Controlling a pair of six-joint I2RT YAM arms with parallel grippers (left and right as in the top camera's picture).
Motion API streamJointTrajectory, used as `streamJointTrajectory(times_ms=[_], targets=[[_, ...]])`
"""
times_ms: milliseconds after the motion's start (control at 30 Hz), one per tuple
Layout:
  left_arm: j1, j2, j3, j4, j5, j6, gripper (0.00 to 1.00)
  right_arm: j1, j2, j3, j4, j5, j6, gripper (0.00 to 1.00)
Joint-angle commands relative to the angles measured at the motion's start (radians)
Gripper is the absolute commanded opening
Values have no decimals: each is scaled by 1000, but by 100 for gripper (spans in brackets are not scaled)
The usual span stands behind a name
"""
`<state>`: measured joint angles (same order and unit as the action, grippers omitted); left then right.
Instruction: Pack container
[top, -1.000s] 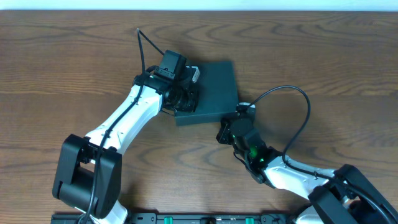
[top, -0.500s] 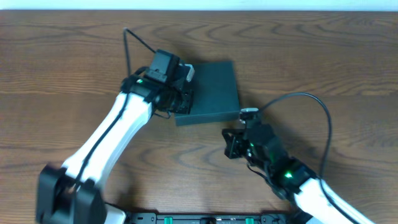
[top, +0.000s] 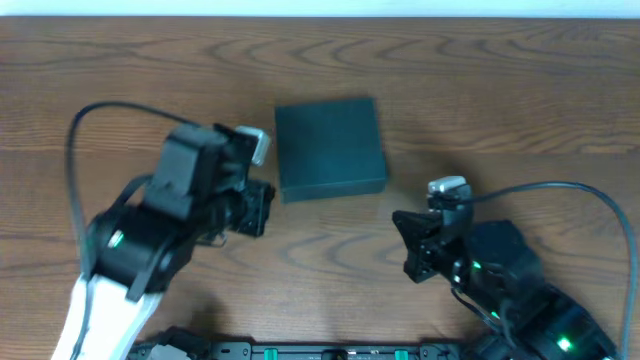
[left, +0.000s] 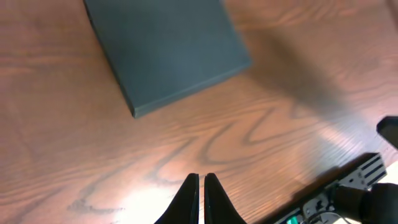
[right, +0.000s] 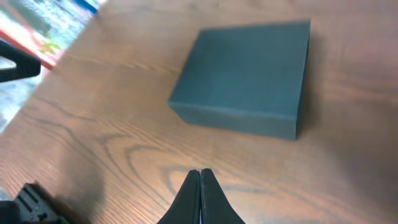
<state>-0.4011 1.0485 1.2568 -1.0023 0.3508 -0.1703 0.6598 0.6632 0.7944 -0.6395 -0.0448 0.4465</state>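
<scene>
Overhead view: the dark green box (top: 330, 148) lies shut on the wooden table (top: 520, 90), a little above the middle, apart from both arms. Its lid sits flat, so the inside is hidden, and no hinge can be made out.

Left wrist view: the left claw (left: 200, 185) hangs over bare wood below the box (left: 165, 53), its fingers pressed almost together with only a thin slit between them, and holds nothing. The top of the box is cut off by the picture's edge. Dark hardware at the lower right corner is partly out of frame.

Right wrist view: the right claw (right: 200, 180) is pressed together and empty, pointing toward the near wall of the box (right: 245, 78), well apart from it. A blurred, coloured patch at the upper left cannot be identified.

From overhead, both sets of fingertips merge into the dark arm bodies and are hard to tell apart.
</scene>
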Motion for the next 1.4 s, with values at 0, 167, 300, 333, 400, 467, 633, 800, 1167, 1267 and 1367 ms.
streamJointTrajectory(times_ms=[0, 167, 300, 333, 400, 467, 633, 800, 1167, 1267, 1367], targets=[[3, -87, 14, -6, -22, -10, 6, 6, -22, 38, -8, 14, -62, 13], [3, -149, 14, -22, -21, -10, 95, 6, -19, 35, -46, 14, -59, 99], [3, -146, 14, -35, -21, -10, 95, 6, -3, 33, -114, 14, -59, 99], [3, -146, 14, -35, -21, -10, 95, 6, -2, 33, -127, 14, -59, 99], [3, -146, 14, -35, -21, -10, 95, 6, 2, 33, -156, 14, -59, 99], [3, -146, 14, -35, -21, -10, 95, 6, 3, 33, -178, 14, -59, 99], [3, -146, 14, -36, -21, -10, 95, 6, 3, 33, -212, 14, -59, 99], [4, -184, 10, -67, -140, 25, 95, 6, 3, 33, -222, 14, -59, 99], [221, -572, -337, -10, -281, 97, 95, 6, 3, 33, -222, 14, -59, 99], [273, -716, -502, 53, -280, 104, 95, 6, 3, 33, -222, 14, -59, 99], [311, -854, -679, 137, -271, 103, 95, 6, 3, 33, -222, 14, -59, 99]])
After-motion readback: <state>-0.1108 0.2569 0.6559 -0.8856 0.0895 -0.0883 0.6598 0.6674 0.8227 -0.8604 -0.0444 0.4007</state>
